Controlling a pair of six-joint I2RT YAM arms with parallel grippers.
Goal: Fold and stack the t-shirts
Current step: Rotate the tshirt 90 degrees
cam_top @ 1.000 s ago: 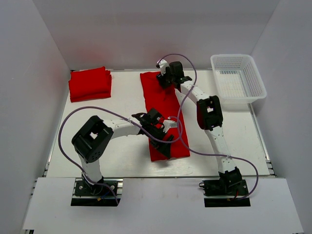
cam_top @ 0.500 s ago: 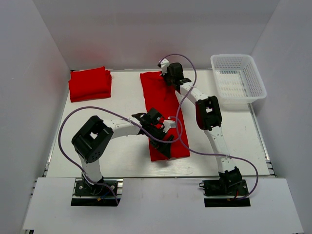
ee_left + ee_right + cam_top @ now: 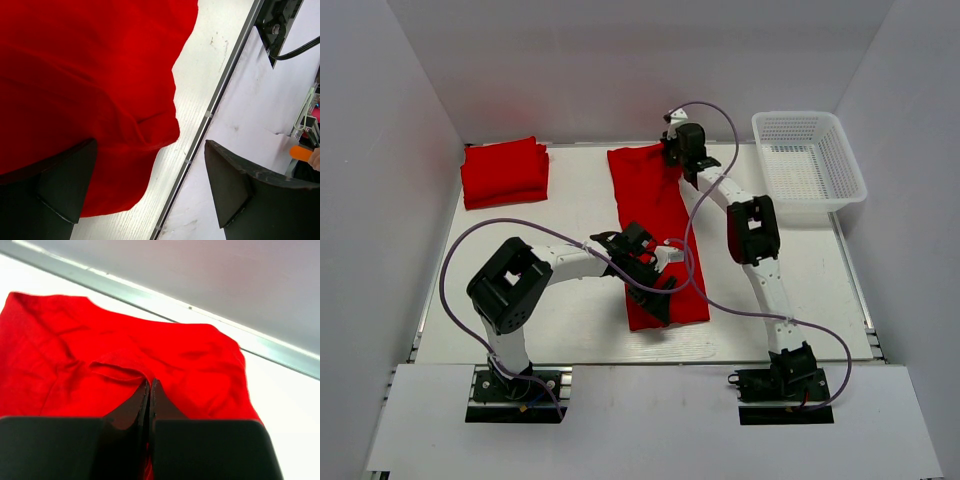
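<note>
Both arms on the long red t-shirt [image 3: 650,210], mid-table.
Right gripper [image 3: 676,152] sits at its far edge, left gripper [image 3: 655,272] over the near half; folded red stack [image 3: 504,172] far left, white basket [image 3: 800,116] far right.

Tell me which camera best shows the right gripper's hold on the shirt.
Right wrist: the right gripper sits shut on a raised fold of the shirt. The top camera shows it only small at the shirt's far end; the left wrist camera shows only the near end.
</note>
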